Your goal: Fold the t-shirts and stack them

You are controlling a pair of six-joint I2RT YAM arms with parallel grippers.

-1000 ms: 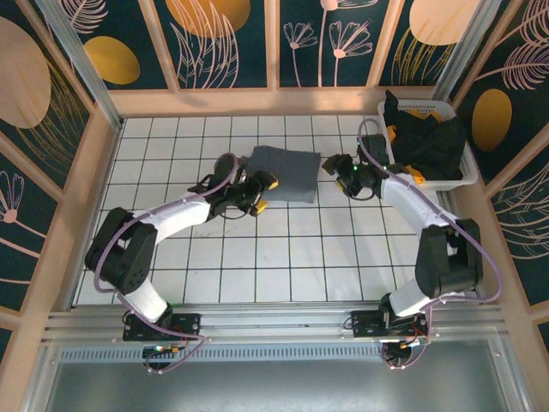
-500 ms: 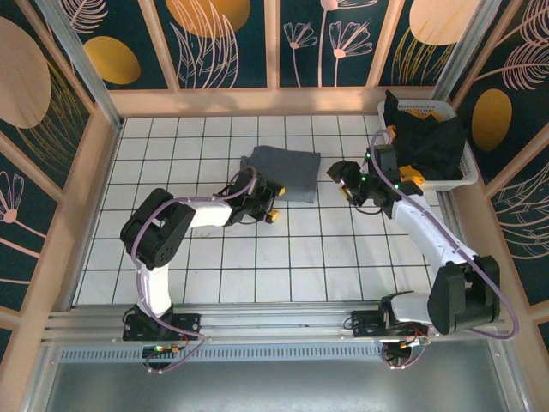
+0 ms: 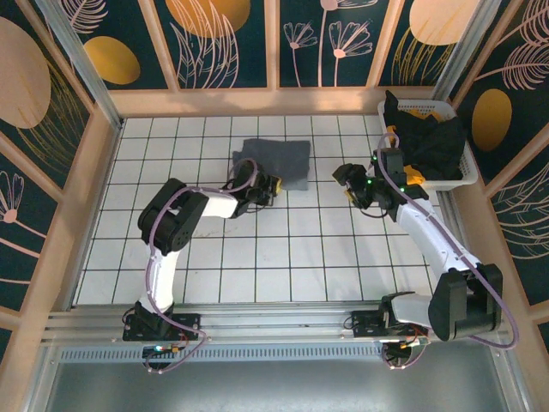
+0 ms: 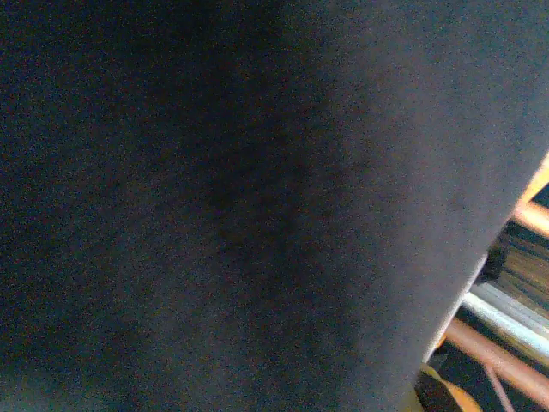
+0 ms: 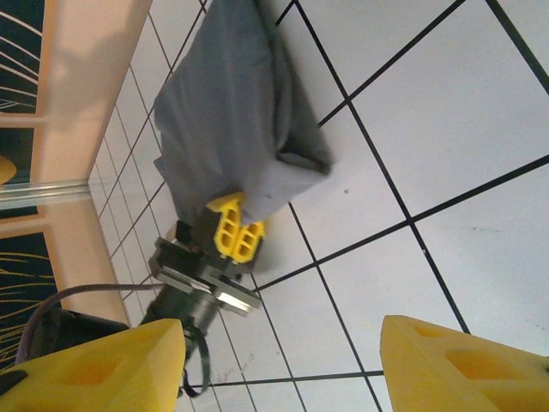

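Here's the left gripper [image 3: 269, 186], stretched out low over the white tiled table [image 3: 171, 146] toward the middle of its far half, and its jaws are pressed together on the near edge of the slate grey-blue t-shirt [image 3: 275, 162]. That shirt lies as a folded rectangle, flat on the tiles a little short of the far edge, roughly midway between the left and right edges. From the right wrist camera you can see the left gripper's yellow fingers [image 5: 233, 232] nipping the near hem, with a lighter flap of the cloth draped just over them, and the rest of the shirt runs away from the fingers in soft creases. The left wrist camera is pressed right up against dark grey fabric, with a sliver of frame rail at its right edge. Over to the right gripper [image 5: 283, 365]: its two yellow fingers stand spread wide with bare tile between them, holding nothing, and it hangs above the table, well apart from the grey-blue shirt on its left side. Behind that arm, in the far right corner, sits the white slatted basket [image 3: 467, 165], and a crumpled black t-shirt [image 3: 429, 142] is heaped inside it, spilling up over the far rim. A strip of orange-yellow cloth [image 3: 419, 110] peeks out along the basket's far wall.
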